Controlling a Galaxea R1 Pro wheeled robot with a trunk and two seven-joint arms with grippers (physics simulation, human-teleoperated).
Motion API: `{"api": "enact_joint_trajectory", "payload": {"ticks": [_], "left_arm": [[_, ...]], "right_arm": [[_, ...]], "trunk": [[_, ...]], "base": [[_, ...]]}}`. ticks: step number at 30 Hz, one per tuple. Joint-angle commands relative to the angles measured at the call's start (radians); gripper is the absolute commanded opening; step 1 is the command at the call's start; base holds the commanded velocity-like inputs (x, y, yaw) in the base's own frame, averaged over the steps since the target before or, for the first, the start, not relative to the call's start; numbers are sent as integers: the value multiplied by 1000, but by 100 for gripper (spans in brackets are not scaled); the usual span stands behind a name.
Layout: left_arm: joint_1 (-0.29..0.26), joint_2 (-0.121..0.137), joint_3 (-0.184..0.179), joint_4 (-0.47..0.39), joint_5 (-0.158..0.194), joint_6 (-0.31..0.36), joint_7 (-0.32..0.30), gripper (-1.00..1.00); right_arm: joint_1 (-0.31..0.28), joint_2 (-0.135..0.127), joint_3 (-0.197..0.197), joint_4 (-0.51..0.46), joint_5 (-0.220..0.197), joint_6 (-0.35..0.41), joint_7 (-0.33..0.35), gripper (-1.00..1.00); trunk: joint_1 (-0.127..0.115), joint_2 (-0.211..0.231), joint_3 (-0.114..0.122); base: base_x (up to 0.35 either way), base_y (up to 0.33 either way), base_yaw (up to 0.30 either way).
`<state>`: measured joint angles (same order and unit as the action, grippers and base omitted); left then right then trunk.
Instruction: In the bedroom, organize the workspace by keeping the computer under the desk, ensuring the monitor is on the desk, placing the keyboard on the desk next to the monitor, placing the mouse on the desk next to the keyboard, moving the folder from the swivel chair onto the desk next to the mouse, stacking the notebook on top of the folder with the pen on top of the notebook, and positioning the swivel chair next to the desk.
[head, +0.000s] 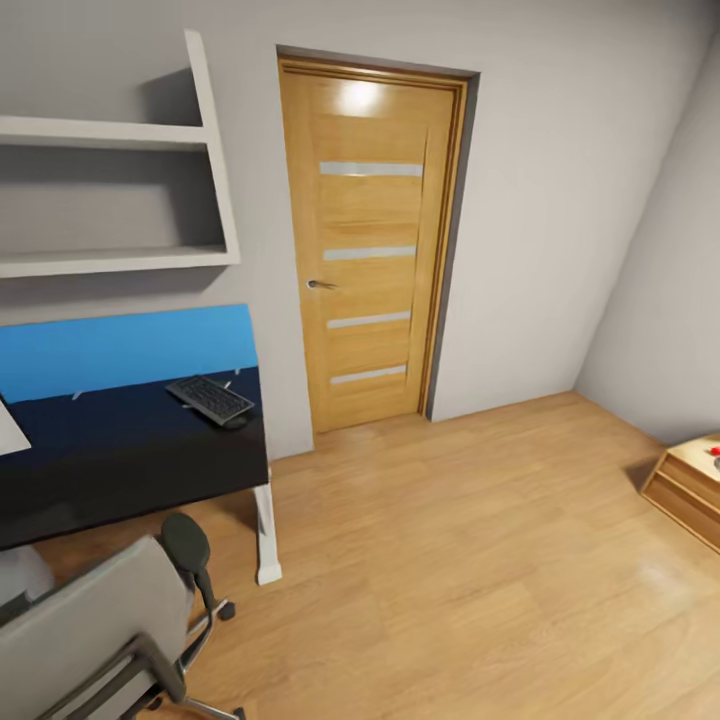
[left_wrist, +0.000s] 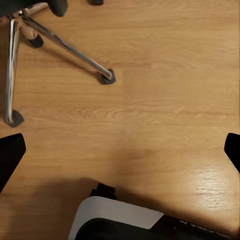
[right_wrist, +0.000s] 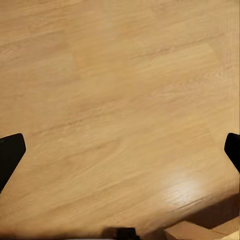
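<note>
A black keyboard (head: 210, 398) lies near the right end of the dark desk (head: 120, 450), in front of its blue back panel. A small dark rounded shape (head: 237, 422), perhaps the mouse, touches its near corner. The grey swivel chair (head: 95, 635) stands in front of the desk at the lower left, and its chrome legs (left_wrist: 60, 42) and casters show in the left wrist view. A pale flat corner (head: 8, 428) pokes in at the desk's left edge; I cannot tell what it is. My left gripper (left_wrist: 120, 152) is open over the floor near the chair's base. My right gripper (right_wrist: 120, 150) is open over bare floor.
A closed wooden door (head: 372, 240) faces me, and white wall shelves (head: 120, 200) hang above the desk. A low wooden cabinet (head: 690, 485) with a red item sits at the right edge. Wood floor (head: 470, 560) stretches between desk and cabinet. My own base (left_wrist: 120, 220) shows below the left gripper.
</note>
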<state>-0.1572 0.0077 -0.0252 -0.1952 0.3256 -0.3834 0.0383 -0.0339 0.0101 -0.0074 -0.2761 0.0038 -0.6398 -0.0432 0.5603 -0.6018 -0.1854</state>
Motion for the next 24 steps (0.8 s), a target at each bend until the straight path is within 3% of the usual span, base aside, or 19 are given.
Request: {"api": "enact_joint_trajectory", "payload": {"ticks": [1, 8, 24], "left_arm": [[-1, 0, -9, 0, 1, -3, 4, 100], [-1, 0, -30, 1, 1, -2, 5, 100], [-1, 0, -35, 2, 1, -2, 5, 100]], "right_arm": [[-1, -1, 0, 0, 1, -3, -3, 100], [-1, -4, -2, 0, 1, -4, -3, 100], [-1, -4, -2, 2, 1, -4, -3, 100]], "trunk": [[1, -1, -2], [1, -1, -2], [1, -1, -2]], "base": [[330, -69, 61], [331, -80, 23], [331, -68, 1]]}}
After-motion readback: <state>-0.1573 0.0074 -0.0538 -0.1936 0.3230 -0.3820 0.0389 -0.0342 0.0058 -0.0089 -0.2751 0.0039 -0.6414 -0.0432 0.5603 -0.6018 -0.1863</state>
